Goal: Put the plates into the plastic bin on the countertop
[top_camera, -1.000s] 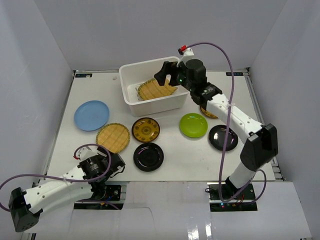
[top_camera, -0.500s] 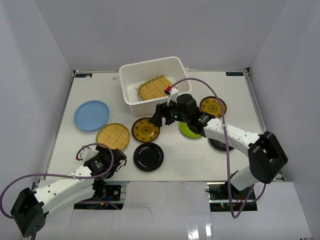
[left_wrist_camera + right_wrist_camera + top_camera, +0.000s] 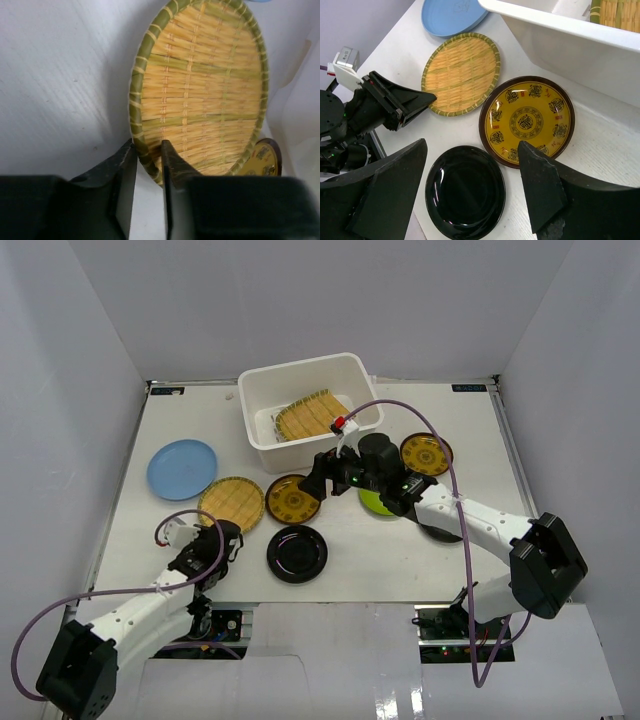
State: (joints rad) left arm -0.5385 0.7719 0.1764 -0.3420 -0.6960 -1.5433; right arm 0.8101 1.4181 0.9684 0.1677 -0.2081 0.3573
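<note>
A woven straw plate (image 3: 232, 502) (image 3: 200, 90) lies on the countertop (image 3: 370, 560). My left gripper (image 3: 222, 538) (image 3: 148, 150) is shut on its near rim, one finger on each side. My right gripper (image 3: 318, 480) (image 3: 472, 145) hangs open above a glossy black plate (image 3: 297, 553) (image 3: 465, 192) and a gold-patterned plate (image 3: 292, 499) (image 3: 527, 120), holding nothing. The white plastic bin (image 3: 310, 445) (image 3: 570, 40) holds another straw plate (image 3: 313, 415), leaning inside. A light blue plate (image 3: 182, 469) lies at the left.
A lime green plate (image 3: 378, 502) and a second black plate (image 3: 440, 525) are partly hidden under the right arm. Another gold-patterned plate (image 3: 426, 453) lies right of the bin. Pale grey walls enclose the table on three sides.
The right arm swung from the bin down to the plates in front of it. The left gripper moved forward and closed on the straw plate's rim, nudging the plate away.
</note>
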